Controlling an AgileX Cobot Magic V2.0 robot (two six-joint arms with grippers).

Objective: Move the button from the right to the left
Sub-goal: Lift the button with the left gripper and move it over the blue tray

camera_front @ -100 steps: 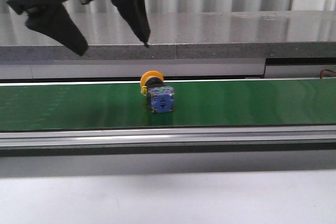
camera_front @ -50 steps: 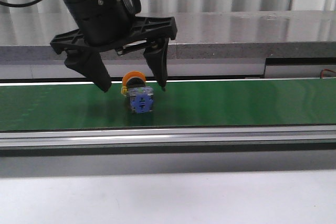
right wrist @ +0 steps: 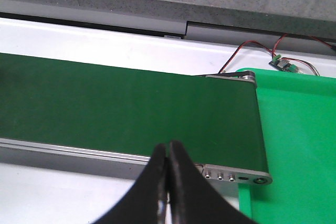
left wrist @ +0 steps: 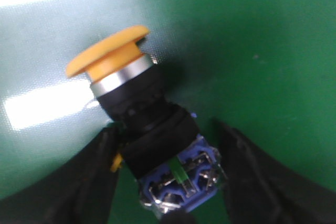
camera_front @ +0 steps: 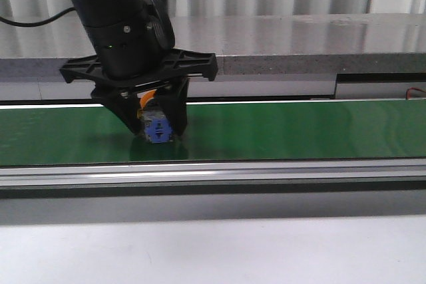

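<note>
Stretching across the front view, the green conveyor belt (camera_front: 299, 131) carries the button (camera_front: 158, 128) left of its middle, directly under the black left arm (camera_front: 120, 18). The left gripper (camera_front: 157, 126) is lowered over it, its jaws straddling the blue contact block and black collar, one finger (left wrist: 68, 182) touching, the other apparently just beside. The right gripper (right wrist: 168, 182) is held back in front of the belt, pointing toward its right end, with its jaws pressed together, holding nothing.

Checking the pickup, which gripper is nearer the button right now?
Left. The left gripper has its fingers on either side of the button on the green belt; the right gripper is shut, no button in its view.
</note>
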